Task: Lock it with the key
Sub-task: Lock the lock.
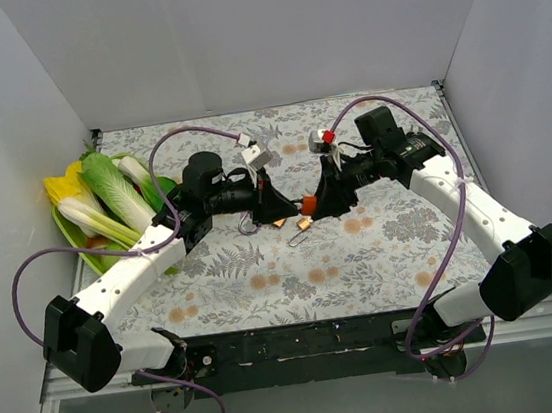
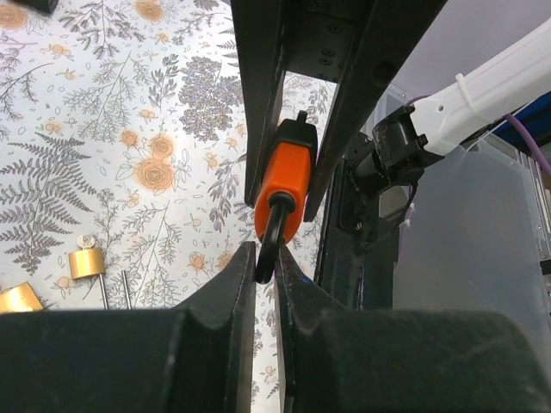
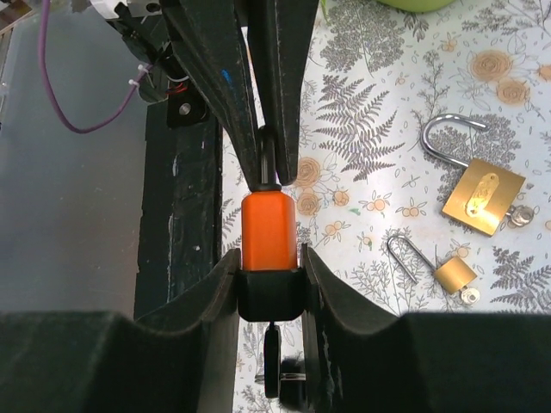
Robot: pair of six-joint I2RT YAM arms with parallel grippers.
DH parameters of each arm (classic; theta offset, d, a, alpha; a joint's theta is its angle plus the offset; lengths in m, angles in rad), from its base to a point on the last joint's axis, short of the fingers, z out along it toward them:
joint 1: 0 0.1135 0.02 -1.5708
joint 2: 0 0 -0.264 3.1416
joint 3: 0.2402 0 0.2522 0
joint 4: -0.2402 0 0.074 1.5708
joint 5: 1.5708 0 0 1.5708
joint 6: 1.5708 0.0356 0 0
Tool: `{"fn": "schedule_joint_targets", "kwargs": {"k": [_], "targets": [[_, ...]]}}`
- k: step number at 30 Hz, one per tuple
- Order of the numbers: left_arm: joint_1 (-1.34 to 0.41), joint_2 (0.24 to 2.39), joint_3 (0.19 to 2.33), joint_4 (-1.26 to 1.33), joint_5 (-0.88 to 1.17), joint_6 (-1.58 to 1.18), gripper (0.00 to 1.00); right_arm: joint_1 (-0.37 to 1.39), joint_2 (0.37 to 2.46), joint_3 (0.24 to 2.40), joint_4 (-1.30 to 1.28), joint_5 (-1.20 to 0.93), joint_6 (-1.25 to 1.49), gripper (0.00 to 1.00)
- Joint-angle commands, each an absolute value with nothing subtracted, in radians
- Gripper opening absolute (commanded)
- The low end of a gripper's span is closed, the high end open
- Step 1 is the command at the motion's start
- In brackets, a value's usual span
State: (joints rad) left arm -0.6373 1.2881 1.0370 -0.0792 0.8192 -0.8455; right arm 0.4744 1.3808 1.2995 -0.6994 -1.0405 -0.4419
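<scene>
An orange padlock [image 1: 308, 204] is held in the air between my two grippers above the flowered tablecloth. My left gripper [image 2: 265, 258] is shut on its black shackle [image 2: 270, 232]; the orange body [image 2: 286, 181] points away from it. My right gripper [image 3: 269, 262] is shut on the lock's black base [image 3: 269, 292], with the orange body [image 3: 269, 228] above. A black key [image 3: 272, 366] sticks out under the base, between my right fingers. In the top view the left gripper [image 1: 292, 207] and the right gripper [image 1: 322, 204] meet tip to tip.
Two open brass padlocks lie on the cloth under the grippers, a large one [image 3: 482, 196] and a small one [image 3: 454, 274]; both show in the top view [image 1: 298, 224]. A green plate [image 1: 65, 230] with vegetables [image 1: 103, 192] stands at the left. The table's black front edge [image 3: 176, 215] is close by.
</scene>
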Motion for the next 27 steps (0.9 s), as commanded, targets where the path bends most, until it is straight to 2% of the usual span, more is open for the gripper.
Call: {"fn": "schedule_joint_targets", "kwargs": {"k": [1, 3, 4, 5, 6, 9, 10, 14, 19, 23, 27], "targets": [[-0.735, 1.309, 1.037, 0.137, 0.845, -0.917, 0.00, 0.601, 1.371, 1.330, -0.418, -1.215, -0.418, 0.01], [-0.675, 1.292, 1.023, 0.130, 0.865, -0.948, 0.00, 0.571, 1.376, 1.350, -0.518, -1.200, -0.440, 0.01], [-0.652, 1.278, 1.020, 0.118, 0.883, -0.951, 0.00, 0.555, 1.382, 1.356, -0.552, -1.192, -0.451, 0.09], [-0.614, 1.272, 1.022, 0.103, 0.891, -0.927, 0.00, 0.539, 1.385, 1.361, -0.583, -1.184, -0.472, 0.19], [-0.598, 1.264, 1.026, 0.060, 0.894, -0.908, 0.00, 0.496, 1.388, 1.368, -0.638, -1.184, -0.485, 0.44], [-0.545, 1.247, 1.045, 0.006, 0.926, -0.862, 0.00, 0.404, 1.391, 1.379, -0.693, -1.183, -0.495, 0.87], [-0.538, 1.244, 1.055, 0.006, 0.933, -0.853, 0.00, 0.382, 1.390, 1.387, -0.704, -1.181, -0.499, 0.89], [-0.531, 1.236, 1.072, -0.054, 0.948, -0.833, 0.00, 0.304, 1.402, 1.440, -0.804, -1.172, -0.566, 0.89], [-0.532, 1.239, 1.072, -0.031, 0.956, -0.859, 0.00, 0.298, 1.437, 1.486, -0.943, -1.170, -0.682, 0.77], [-0.532, 1.247, 1.074, -0.011, 0.971, -0.874, 0.00, 0.299, 1.431, 1.450, -0.893, -1.164, -0.660, 0.70], [-0.532, 1.259, 1.088, -0.008, 0.980, -0.887, 0.00, 0.304, 1.457, 1.442, -0.903, -1.150, -0.669, 0.57]]}}
